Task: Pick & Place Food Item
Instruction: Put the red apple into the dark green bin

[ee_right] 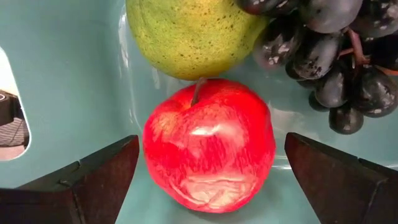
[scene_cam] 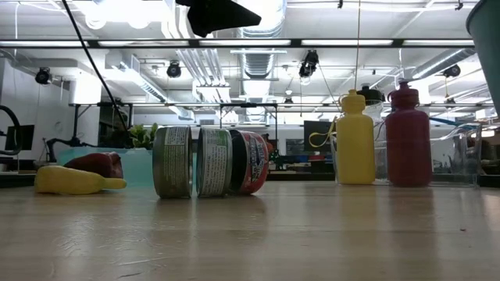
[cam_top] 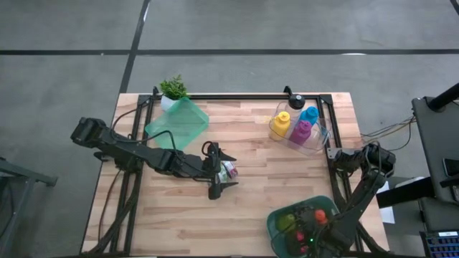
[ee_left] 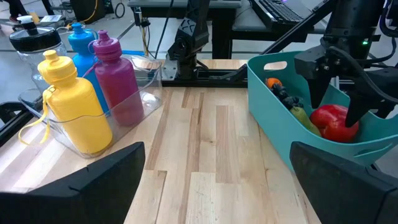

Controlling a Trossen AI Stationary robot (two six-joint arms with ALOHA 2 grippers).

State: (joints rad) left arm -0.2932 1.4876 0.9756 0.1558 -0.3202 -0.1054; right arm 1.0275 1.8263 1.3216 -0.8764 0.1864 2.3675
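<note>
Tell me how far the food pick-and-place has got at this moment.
Done: a red apple, pear and grapes lie in the teal bin. In hand: nothing; the right end effector hangs open over the apple, the left end effector open mid-table. Left: cans and items near the other bin.

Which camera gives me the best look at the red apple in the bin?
Right wrist view: the red apple fills the frame between the open right gripper fingers. Left wrist view shows it partly behind the teal bin wall. High view shows only a red speck; low view, nothing.
</note>
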